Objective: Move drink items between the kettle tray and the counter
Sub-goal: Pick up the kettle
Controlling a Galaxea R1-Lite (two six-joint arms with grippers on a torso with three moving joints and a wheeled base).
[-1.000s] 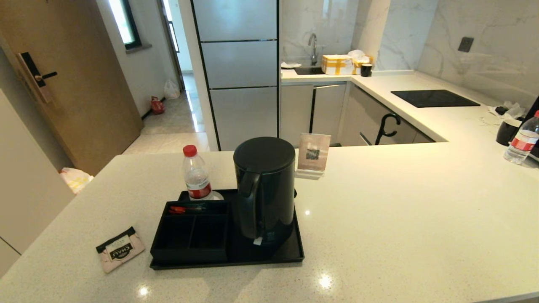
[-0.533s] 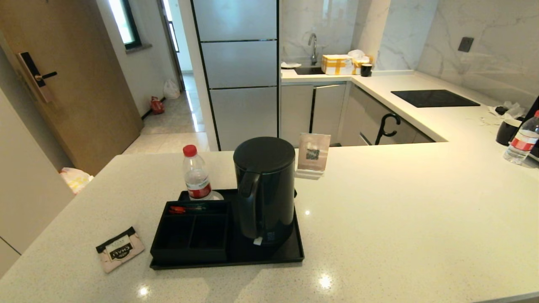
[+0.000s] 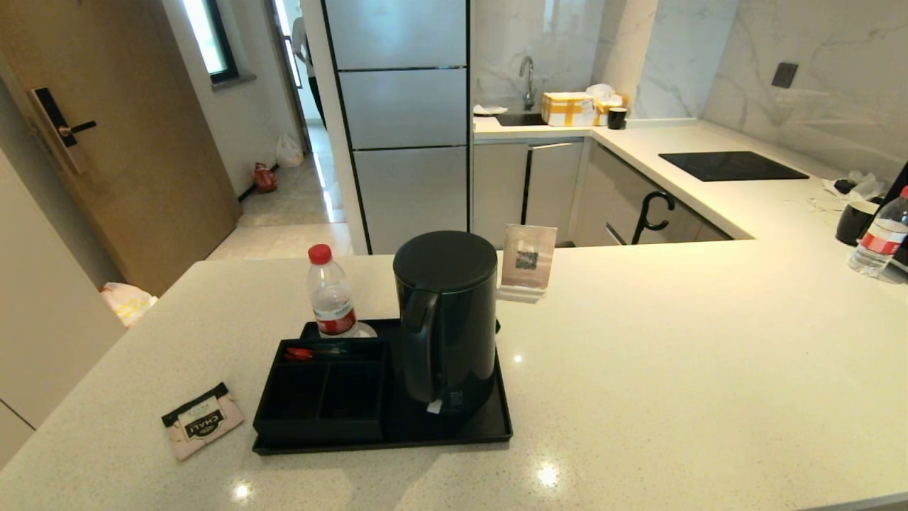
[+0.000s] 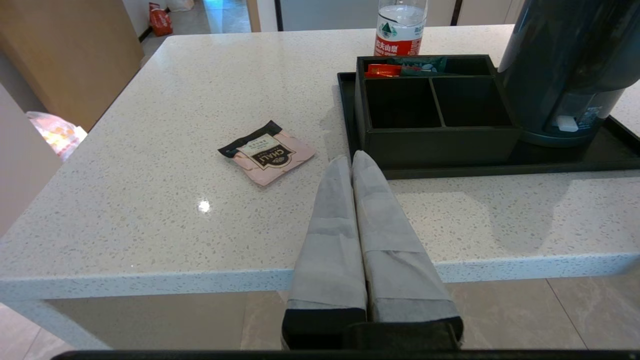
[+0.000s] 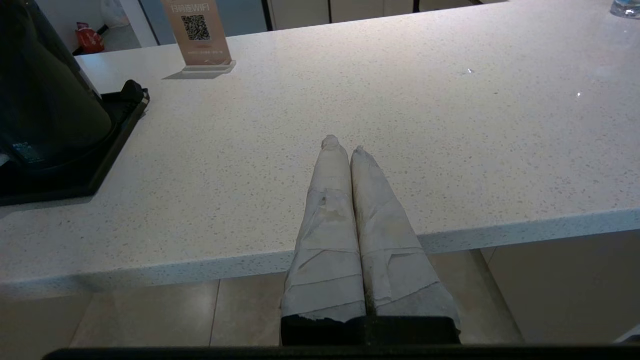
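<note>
The pale-pink tea sachet [image 3: 202,420] [image 4: 266,152] lies flat on the white speckled counter [image 3: 674,369], just left of the black kettle tray [image 3: 489,426] [image 4: 500,170]. A tall matte-black kettle [image 3: 445,319] [image 4: 565,75] stands on the tray's right half, handle toward me. Neither gripper shows in the head view. My left gripper [image 4: 351,159] is shut and empty, hovering by the counter's front edge between sachet and tray. Shut and empty too, my right gripper [image 5: 343,145] sits off the front edge, to the right of the tray [image 5: 75,180] and kettle [image 5: 45,90].
A water bottle with a red cap [image 3: 330,294] stands at the tray's back left. Red and green packets [image 4: 400,69] lie in the tray's rear compartment. A QR-code sign [image 3: 528,261] [image 5: 199,35] stands behind the kettle. Another bottle [image 3: 879,238] and a black cup [image 3: 855,221] are far right.
On the counter nothing has moved. A person has come into view in the doorway at the back left.
</note>
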